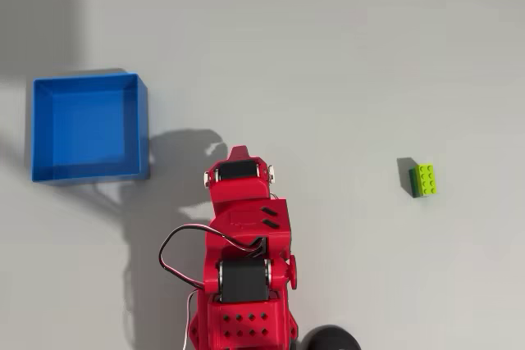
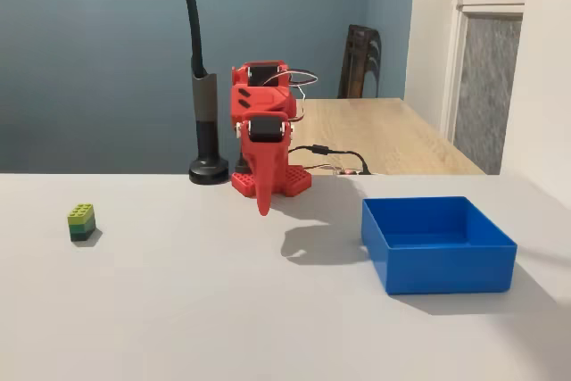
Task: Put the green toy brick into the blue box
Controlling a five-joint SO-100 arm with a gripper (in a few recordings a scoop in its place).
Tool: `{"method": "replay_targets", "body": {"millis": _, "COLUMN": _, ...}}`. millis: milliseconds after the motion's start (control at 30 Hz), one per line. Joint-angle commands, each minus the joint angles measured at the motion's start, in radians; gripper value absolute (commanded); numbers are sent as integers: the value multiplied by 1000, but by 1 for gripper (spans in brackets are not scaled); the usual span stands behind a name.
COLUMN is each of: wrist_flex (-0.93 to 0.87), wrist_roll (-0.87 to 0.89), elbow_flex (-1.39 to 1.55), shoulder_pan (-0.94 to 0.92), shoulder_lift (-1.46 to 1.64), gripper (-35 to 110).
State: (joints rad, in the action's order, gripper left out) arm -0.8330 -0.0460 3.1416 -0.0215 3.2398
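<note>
The green toy brick [image 1: 424, 179] lies alone on the pale table at the right of the overhead view; in the fixed view the brick [image 2: 81, 221] sits at the left. The blue box [image 1: 86, 127] stands open and empty at the left of the overhead view, and the box [image 2: 437, 243] is at the right in the fixed view. My red gripper [image 2: 264, 201] hangs folded in close to the arm's base, tip pointing down at the table, fingers together with nothing in them. From above, the gripper [image 1: 239, 153] lies between box and brick, well apart from both.
A black pole on a round base [image 2: 207, 131] stands just beside the arm's base; its foot [image 1: 328, 340] shows at the overhead view's bottom edge. A wooden table [image 2: 393, 136] and a chair sit behind. Bare tabletop [image 1: 328, 79] surrounds the brick and the box.
</note>
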Motion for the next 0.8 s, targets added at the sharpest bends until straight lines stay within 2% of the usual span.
{"method": "replay_targets", "body": {"millis": 0, "wrist_flex": 0, "wrist_roll": -11, "elbow_flex": -15, "shoulder_pan": -2, "shoulder_lift": 5, "gripper": 0}}
{"method": "replay_targets", "body": {"millis": 567, "wrist_flex": 9, "wrist_roll": 31, "elbow_flex": -198, "shoulder_pan": -2, "shoulder_lift": -9, "gripper": 0}}
{"method": "replay_targets", "body": {"millis": 767, "wrist_flex": 8, "wrist_roll": 63, "elbow_flex": -302, "shoulder_pan": -3, "shoulder_lift": -152, "gripper": 4}}
